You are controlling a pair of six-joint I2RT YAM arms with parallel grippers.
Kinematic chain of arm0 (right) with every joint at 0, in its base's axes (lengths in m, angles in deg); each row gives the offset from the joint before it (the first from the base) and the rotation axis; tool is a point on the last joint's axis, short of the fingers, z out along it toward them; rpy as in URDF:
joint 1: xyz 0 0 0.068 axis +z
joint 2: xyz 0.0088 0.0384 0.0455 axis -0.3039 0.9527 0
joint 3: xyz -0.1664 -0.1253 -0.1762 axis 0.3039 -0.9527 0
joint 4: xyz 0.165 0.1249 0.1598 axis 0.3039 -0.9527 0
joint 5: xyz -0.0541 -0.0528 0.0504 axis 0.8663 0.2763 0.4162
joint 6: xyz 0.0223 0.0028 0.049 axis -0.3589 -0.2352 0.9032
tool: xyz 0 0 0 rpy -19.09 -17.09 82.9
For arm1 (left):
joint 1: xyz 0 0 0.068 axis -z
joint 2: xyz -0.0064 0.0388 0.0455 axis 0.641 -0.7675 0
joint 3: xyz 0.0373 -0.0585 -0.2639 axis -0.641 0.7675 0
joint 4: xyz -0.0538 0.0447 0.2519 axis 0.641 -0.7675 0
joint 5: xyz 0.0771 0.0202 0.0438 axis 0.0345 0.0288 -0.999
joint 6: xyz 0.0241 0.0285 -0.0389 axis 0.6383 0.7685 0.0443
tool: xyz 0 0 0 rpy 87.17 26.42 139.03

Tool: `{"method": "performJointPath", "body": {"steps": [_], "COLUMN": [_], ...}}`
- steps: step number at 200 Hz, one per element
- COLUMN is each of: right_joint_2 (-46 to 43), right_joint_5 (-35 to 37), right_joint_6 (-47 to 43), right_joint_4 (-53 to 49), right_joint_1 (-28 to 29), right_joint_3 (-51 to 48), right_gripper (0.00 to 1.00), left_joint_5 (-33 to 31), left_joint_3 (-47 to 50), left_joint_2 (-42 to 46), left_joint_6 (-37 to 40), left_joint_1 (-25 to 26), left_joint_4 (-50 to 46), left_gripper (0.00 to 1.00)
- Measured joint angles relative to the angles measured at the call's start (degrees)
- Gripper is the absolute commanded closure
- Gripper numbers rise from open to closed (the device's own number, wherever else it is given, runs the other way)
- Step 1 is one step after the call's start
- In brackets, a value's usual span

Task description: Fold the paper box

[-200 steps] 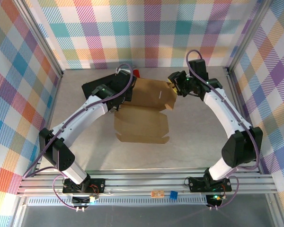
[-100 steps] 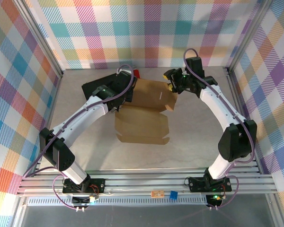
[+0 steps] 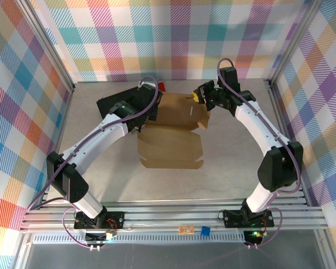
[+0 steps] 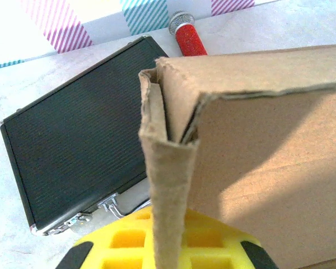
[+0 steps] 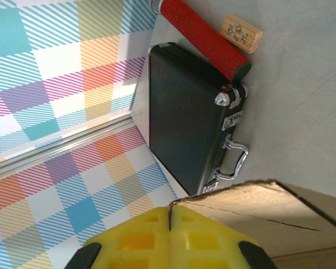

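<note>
One paper box [image 4: 257, 157], likely light and stiff, best taken by flap edges: left gripper [image 4: 165, 246] pinches one beside the black case [image 4: 73, 145], right gripper [image 5: 171, 216] closed on another.

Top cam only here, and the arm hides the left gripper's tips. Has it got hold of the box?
Observer: Yes. In the left wrist view the left gripper is shut on an upright side flap of the paper box; the flap runs down between its jaws.
Operator: Right gripper holding anything?
Observer: Yes. The right gripper has its jaws pressed together with the box edge caught between the tips.
Operator: Anything back there I can't see?
Observer: A small wooden block right next to the red cylinder, near the black case.
</note>
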Motion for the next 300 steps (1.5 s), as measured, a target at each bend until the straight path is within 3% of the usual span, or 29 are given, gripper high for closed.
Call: {"method": "performJointPath", "body": {"steps": [7,19,26,43,67,95,120,156,249,300], "right_joint_2": [0.0,-0.11,-0.24,-1.6,-7.65,-19.63,-25.18,-21.27,-11.91,-10.91], "right_joint_5": [0.17,0.42,0.48,1.75,4.37,6.05,7.52,8.04,11.21,11.67], "right_joint_6": [0.22,0.61,0.72,-0.63,-4.9,-9.75,-12.63,-17.68,-26.32,-28.96], "right_joint_4": [0.0,-0.09,-0.24,-1.51,-3.34,-3.89,-2.82,-2.78,-0.7,0.39], "right_joint_1": [0.0,0.0,0.0,-0.17,-0.57,-0.74,1.73,6.29,7.41,8.31], "right_joint_3": [0.0,-0.02,-0.02,-0.11,-3.32,-13.77,-24.11,-28.37,-23.52,-21.9], "right_gripper": [0.99,0.68,0.55,0.45,0.52,0.61,0.61,0.65,0.71,0.95], "left_joint_5": [0.02,0.02,0.02,0.04,0.02,0.02,0.02,0.02,0.04,0.04], "left_joint_3": [0.0,0.0,-0.02,-0.02,-0.2,-0.24,-0.33,-0.44,-1.22,-1.84], "left_joint_2": [0.0,0.0,0.0,0.0,0.0,0.13,0.35,0.42,0.44,0.44], "left_joint_6": [0.0,0.0,0.0,0.04,0.09,0.24,0.24,0.46,0.68,0.83], "left_joint_1": [0.04,0.11,0.15,0.15,0.15,0.15,0.15,0.15,0.15,0.15], "left_joint_4": [0.0,0.0,0.02,-0.02,-0.15,-0.42,-0.42,-0.46,-0.61,-0.98], "left_gripper": [1.0,1.0,1.0,1.0,1.0,1.0,1.0,1.0,1.0,1.0]}}
